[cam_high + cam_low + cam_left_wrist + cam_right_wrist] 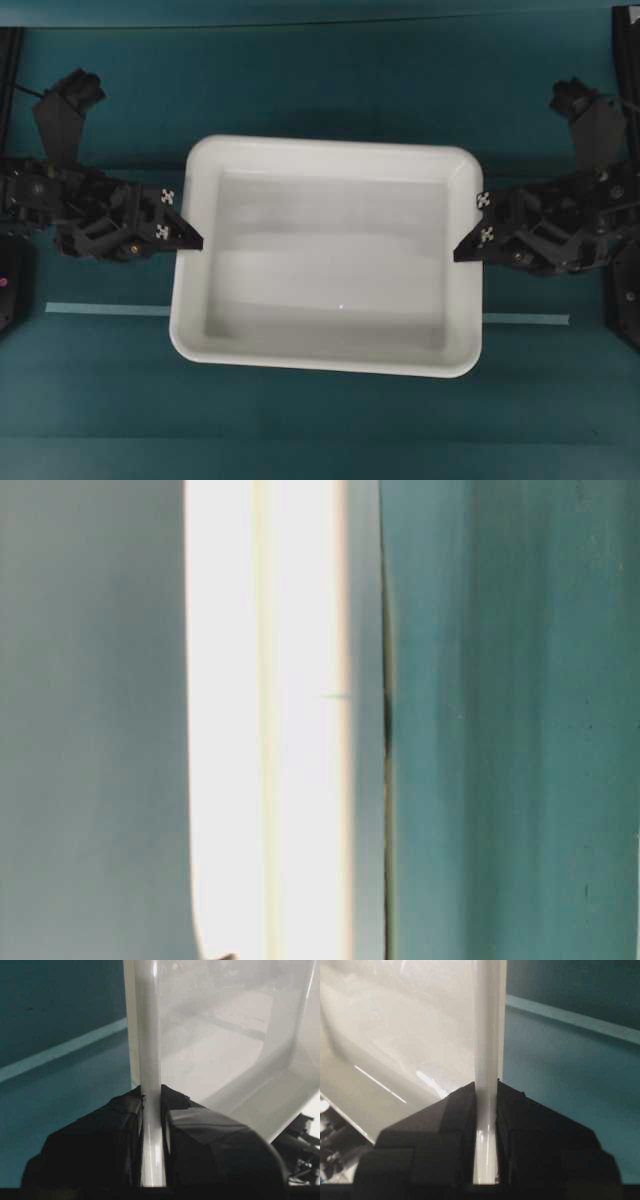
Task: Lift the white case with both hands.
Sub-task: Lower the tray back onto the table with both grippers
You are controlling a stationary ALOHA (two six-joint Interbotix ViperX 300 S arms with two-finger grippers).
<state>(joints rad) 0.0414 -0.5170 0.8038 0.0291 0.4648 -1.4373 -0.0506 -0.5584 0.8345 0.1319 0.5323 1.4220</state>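
The white case is sitting in the middle of the overhead view, over the teal table, its long sides running left to right and its plain interior facing up. The left end effector is reaching in from the left and is clenching the rolled rim of the case's left short side; in the left wrist view, the rim is running straight up between the two black fingers, which are pressing against it from either side. The right end effector is reaching in from the right and is gripping the rim of the opposite short side in the same manner; in the right wrist view, the white rim is standing pinched between its black fingers. Small white cross-shaped markers are showing on both end effectors near the case's edges. A pale strip of tape is lying across the table, passing under the case and emerging again on the right. The table-level view is blurred, showing only a bright white band against teal, so whether the case is resting on the table or hanging clear of it cannot be told.
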